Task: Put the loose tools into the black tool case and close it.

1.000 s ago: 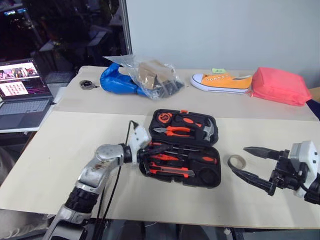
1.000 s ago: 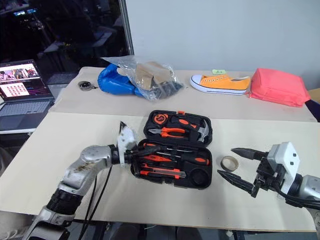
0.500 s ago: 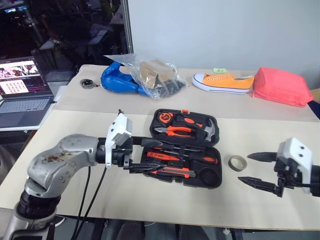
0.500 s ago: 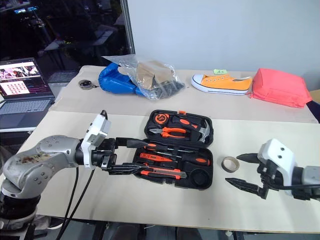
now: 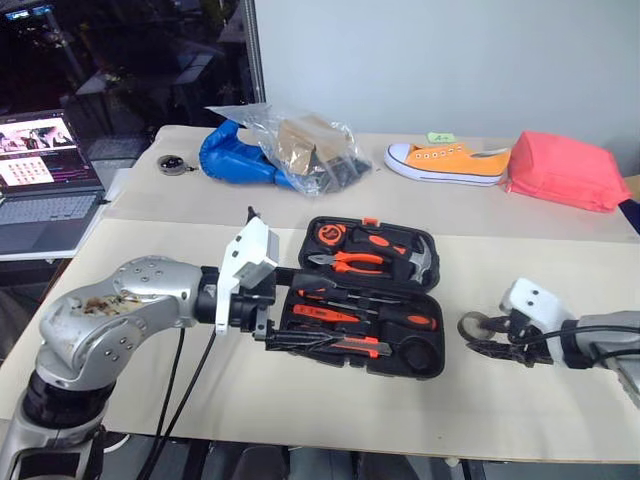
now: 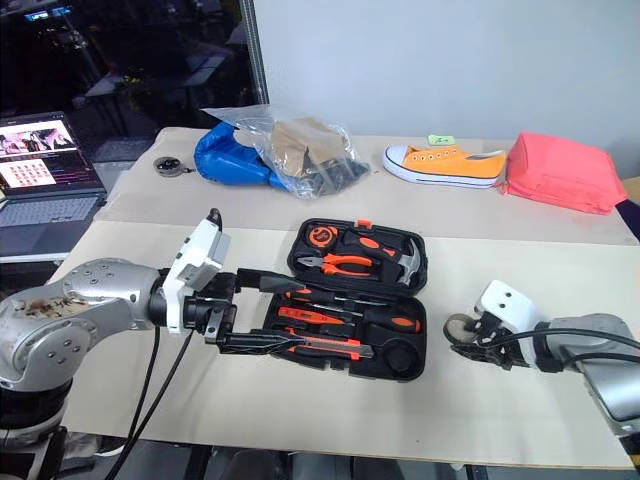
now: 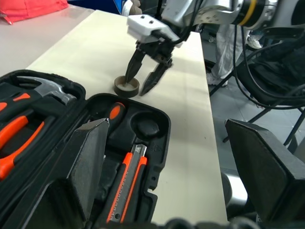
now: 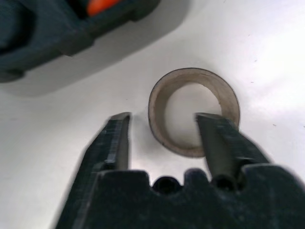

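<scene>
Left gripper (image 5: 300, 312), jaws wide apart, empty, hovers at left edge of open case (image 5: 425, 262), centre frame. Screwdrivers, knife (image 7: 125, 181) already in recesses. Step in hand: tape roll (image 8: 193, 111), table, right of case. Right gripper (image 8: 164, 136) straddles roll wall, one finger inside ring, jaws part-closed, not clamped. Next you pinch wall, lift, carry to round recess (image 7: 145, 125).

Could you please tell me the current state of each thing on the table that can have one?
black tool case: open, flat.
tape roll: loose on table, one right finger inside its ring, one outside.
left gripper: open, empty.
right gripper: straddling the roll's wall.
laptop: open, lit.
</scene>
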You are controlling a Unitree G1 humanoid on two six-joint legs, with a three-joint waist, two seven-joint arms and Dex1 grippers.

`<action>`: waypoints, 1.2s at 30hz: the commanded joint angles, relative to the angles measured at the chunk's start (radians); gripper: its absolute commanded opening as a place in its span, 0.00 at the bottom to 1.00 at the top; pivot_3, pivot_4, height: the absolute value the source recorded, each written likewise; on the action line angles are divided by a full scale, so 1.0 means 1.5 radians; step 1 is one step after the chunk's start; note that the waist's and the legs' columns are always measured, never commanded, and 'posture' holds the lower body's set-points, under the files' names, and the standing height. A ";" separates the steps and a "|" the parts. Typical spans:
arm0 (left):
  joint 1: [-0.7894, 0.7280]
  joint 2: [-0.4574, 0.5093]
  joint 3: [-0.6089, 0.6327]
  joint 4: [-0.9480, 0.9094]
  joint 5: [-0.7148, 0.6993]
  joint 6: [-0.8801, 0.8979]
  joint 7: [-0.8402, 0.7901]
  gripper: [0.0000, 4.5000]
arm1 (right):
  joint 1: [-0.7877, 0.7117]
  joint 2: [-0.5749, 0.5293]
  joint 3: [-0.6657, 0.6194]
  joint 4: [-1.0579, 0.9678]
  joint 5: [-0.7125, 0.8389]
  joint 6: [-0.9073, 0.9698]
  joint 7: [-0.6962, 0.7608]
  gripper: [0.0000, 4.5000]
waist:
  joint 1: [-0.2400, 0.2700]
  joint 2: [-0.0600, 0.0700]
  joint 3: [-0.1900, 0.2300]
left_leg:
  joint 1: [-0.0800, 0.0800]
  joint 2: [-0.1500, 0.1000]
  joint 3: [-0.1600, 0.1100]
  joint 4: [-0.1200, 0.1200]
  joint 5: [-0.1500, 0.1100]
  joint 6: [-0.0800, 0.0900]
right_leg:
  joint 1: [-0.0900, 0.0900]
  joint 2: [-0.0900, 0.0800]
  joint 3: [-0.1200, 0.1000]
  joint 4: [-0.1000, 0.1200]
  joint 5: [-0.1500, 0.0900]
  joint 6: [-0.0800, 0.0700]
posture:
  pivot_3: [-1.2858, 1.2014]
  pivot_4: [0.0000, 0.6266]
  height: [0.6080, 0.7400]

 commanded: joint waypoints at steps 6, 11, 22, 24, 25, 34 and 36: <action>0.053 0.024 0.025 -0.025 0.003 -0.049 -0.013 0.93 | 0.014 -0.026 -0.085 -0.060 0.044 -0.013 0.064 0.01 | 0.001 0.000 0.000 | 0.000 0.000 0.000 0.001 0.000 0.000 | 0.000 0.000 0.000 0.001 0.000 0.000 | 0.52 0.24 1.00; 0.088 0.050 0.039 -0.016 0.006 -0.061 -0.029 0.93 | 0.029 -0.073 -0.154 -0.237 0.182 0.097 0.135 0.01 | -0.002 0.002 0.000 | 0.000 0.001 -0.001 0.000 0.000 0.000 | -0.001 0.000 0.000 0.002 0.000 -0.001 | 0.52 0.24 1.00; 0.070 0.074 0.040 -0.021 0.003 -0.053 -0.019 0.93 | -0.091 -0.016 0.110 -0.326 0.108 0.167 0.027 0.01 | 0.001 0.000 0.001 | -0.001 0.001 -0.001 0.001 0.001 -0.001 | -0.002 0.001 0.000 0.002 0.000 0.000 | 0.52 0.24 1.00; 0.071 0.073 0.038 -0.024 0.003 -0.052 -0.012 0.93 | -0.092 -0.015 0.119 -0.327 0.105 0.170 0.027 0.01 | 0.002 0.000 0.001 | -0.001 0.001 -0.001 0.001 0.001 -0.001 | -0.002 0.001 0.000 0.001 0.000 0.000 | 0.52 0.24 1.00; 0.074 0.073 0.039 -0.026 0.004 -0.053 -0.009 0.93 | -0.093 -0.016 0.132 -0.325 0.098 0.170 0.029 0.01 | 0.002 0.000 0.001 | -0.001 0.001 -0.001 0.001 0.001 -0.001 | -0.002 0.001 0.000 0.002 0.000 -0.001 | 0.52 0.24 1.00; 0.098 0.075 0.051 -0.031 0.009 -0.062 0.009 0.93 | -0.102 -0.025 0.166 -0.310 0.066 0.157 0.051 0.44 | 0.003 0.000 0.001 | 0.000 0.001 -0.001 0.000 0.001 -0.001 | -0.001 0.001 -0.001 0.002 0.001 -0.002 | 0.52 0.24 1.00; 0.098 0.073 0.052 -0.025 0.010 -0.060 0.017 0.93 | -0.099 -0.017 0.126 -0.316 0.093 0.162 0.051 0.44 | 0.004 0.000 0.001 | 0.000 0.001 -0.001 0.000 0.001 -0.001 | -0.002 0.001 -0.002 0.002 0.001 -0.003 | 0.52 0.24 1.00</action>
